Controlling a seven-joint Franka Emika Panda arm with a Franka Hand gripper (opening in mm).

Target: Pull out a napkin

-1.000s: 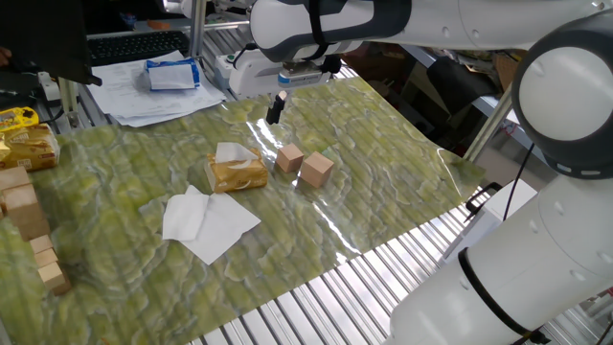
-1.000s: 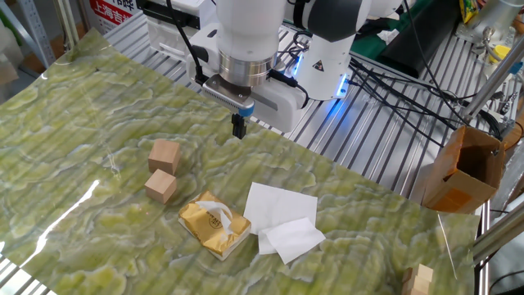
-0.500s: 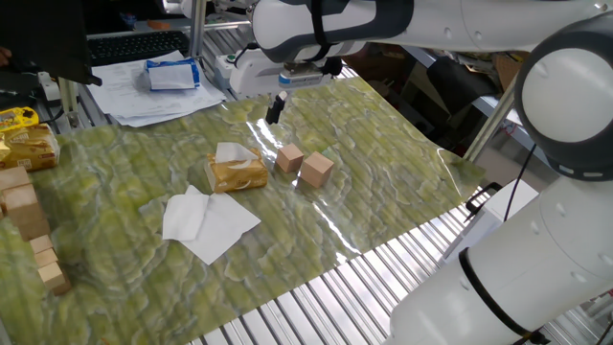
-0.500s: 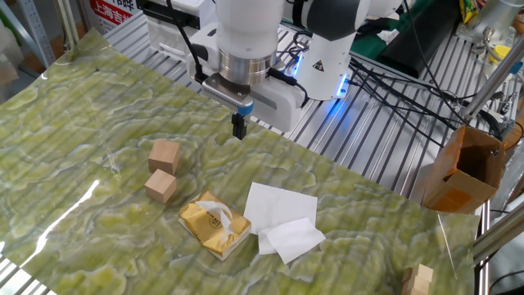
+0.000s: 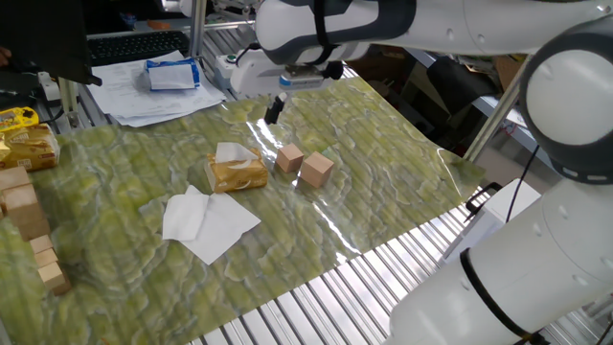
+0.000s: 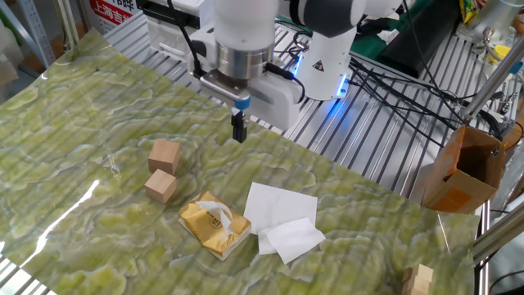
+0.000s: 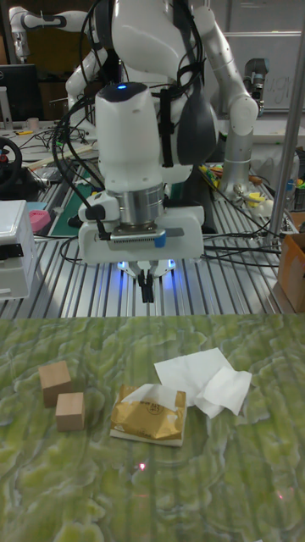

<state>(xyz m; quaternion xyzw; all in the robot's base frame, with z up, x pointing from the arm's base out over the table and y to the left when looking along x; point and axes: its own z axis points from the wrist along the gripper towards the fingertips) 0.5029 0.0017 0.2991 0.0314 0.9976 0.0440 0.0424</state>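
A golden-yellow pack (image 5: 237, 175) (image 6: 215, 226) (image 7: 151, 417) lies flat on the green mat. A white napkin (image 5: 233, 152) pokes out of its top. Two loose white napkins (image 5: 206, 218) (image 6: 282, 218) (image 7: 203, 381) lie spread and overlapping right beside the pack. My gripper (image 5: 275, 108) (image 6: 238, 133) (image 7: 148, 293) hangs above the mat's far edge, well behind the pack and apart from it. Its dark fingers point down, are pressed together and hold nothing.
Two wooden cubes (image 5: 289, 158) (image 5: 317, 170) (image 6: 164, 154) (image 7: 55, 381) sit beside the pack. More wooden blocks (image 5: 24, 206) stand at the mat's left edge, with office papers and a blue pack (image 5: 172, 74) behind. A cardboard box (image 6: 467, 168) stands off the mat.
The wrist has crept slightly sideways; the fingertips stay almost in place. Nothing on the mat has moved.
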